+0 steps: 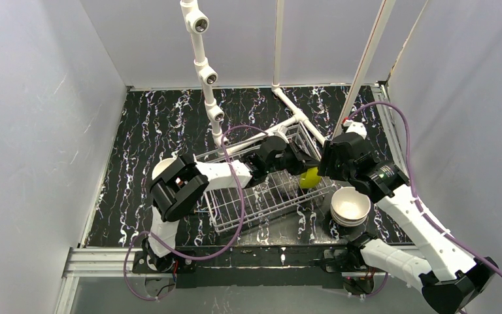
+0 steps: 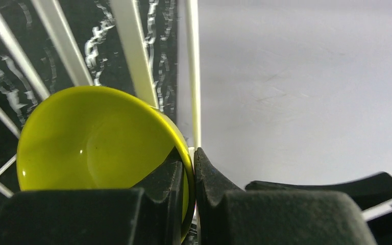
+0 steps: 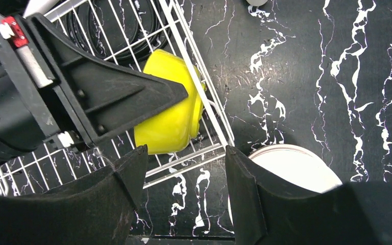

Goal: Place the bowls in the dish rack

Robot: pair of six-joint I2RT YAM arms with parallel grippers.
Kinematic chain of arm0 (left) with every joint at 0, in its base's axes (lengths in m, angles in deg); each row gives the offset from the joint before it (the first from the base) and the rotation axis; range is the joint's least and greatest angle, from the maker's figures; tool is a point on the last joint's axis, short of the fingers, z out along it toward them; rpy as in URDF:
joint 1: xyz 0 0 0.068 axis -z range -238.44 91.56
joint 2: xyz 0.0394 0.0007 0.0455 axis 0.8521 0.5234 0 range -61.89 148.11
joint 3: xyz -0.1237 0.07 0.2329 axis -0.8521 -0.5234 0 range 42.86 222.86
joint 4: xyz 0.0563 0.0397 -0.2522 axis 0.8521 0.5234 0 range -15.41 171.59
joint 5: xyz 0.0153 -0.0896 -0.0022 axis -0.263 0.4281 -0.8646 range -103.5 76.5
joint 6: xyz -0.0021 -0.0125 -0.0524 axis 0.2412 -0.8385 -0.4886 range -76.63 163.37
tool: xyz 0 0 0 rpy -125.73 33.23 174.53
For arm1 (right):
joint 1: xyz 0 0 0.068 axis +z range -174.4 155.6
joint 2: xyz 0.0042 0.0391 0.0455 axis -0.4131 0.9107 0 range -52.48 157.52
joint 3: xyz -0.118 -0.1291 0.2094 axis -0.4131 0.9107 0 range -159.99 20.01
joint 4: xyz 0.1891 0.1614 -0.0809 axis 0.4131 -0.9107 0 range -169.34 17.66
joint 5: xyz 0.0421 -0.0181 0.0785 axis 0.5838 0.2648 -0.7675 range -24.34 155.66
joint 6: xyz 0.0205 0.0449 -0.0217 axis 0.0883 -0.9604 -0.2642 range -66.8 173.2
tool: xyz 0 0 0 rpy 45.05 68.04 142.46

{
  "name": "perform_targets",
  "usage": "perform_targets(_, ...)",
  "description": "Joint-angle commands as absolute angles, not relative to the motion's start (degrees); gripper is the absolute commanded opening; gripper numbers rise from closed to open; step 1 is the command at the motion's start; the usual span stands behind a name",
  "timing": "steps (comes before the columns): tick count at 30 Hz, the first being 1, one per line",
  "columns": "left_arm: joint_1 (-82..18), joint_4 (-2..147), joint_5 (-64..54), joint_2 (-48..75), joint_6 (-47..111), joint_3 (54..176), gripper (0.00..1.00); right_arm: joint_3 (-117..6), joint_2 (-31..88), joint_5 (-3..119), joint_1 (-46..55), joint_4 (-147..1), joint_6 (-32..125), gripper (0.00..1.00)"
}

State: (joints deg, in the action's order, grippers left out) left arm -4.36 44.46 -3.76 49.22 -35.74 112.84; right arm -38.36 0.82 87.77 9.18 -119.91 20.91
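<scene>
we've got the left end effector [image 2: 194,171] pinched tight on the rim of the yellow-green bowl [image 2: 97,143], and the bowl is tipped on edge at the right end of the dish rack [image 1: 261,199]. our right end effector [image 3: 186,158] hangs with jaws apart, holding nothing, just beside that rack corner. the stacked bowls [image 1: 350,204] sit on the table [image 1: 163,124] beside the rack.

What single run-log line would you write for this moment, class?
left gripper: shut on yellow bowl, in rack | right gripper: open, empty | stack: on table, beside rack
</scene>
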Motion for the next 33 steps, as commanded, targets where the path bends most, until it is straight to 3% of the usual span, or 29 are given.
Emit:
perform_targets(1,-4.9,34.2,-4.0,48.6,-39.6,109.9,0.00,-40.0,1.2,87.2,8.6,-121.2,20.4,0.66)
perform_targets(10,-5.7,33.9,-5.1,46.0,-39.9,104.7,0.00,-40.4,2.2,83.7,8.5,-119.4,20.1,0.66)
perform_targets(33,-6.3,38.5,-9.3,40.6,-42.0,94.9,0.18,-40.6,2.8,82.6,8.3,-118.4,20.0,0.67)
